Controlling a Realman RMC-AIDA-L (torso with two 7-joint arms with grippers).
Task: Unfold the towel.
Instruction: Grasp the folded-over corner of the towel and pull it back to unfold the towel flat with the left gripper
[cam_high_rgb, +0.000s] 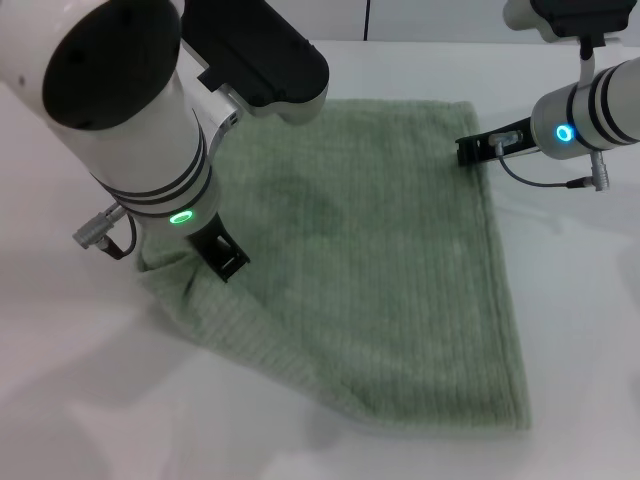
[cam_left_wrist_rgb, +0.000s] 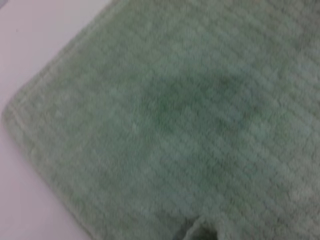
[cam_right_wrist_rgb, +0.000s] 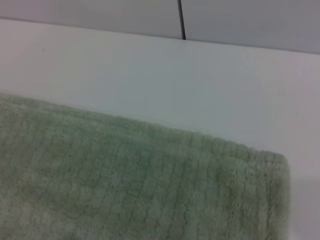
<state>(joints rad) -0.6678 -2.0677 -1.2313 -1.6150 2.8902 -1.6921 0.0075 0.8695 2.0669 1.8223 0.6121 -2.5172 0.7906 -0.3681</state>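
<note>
The towel (cam_high_rgb: 380, 270) lies spread on the table (cam_high_rgb: 80, 400), soft and floppy. My left gripper (cam_high_rgb: 225, 255) pinches its bunched near-left edge; my right gripper (cam_high_rgb: 478, 148) grips the far-right corner.

Bright, even overhead light on the white worktop (cam_high_rgb: 70, 400), with only soft grey shadows beneath the towel (cam_high_rgb: 370, 260) hem and under the left arm. Both wrist views soft and out of focus, terry texture smeared. Small green and blue indicator glows on 2 arms.
</note>
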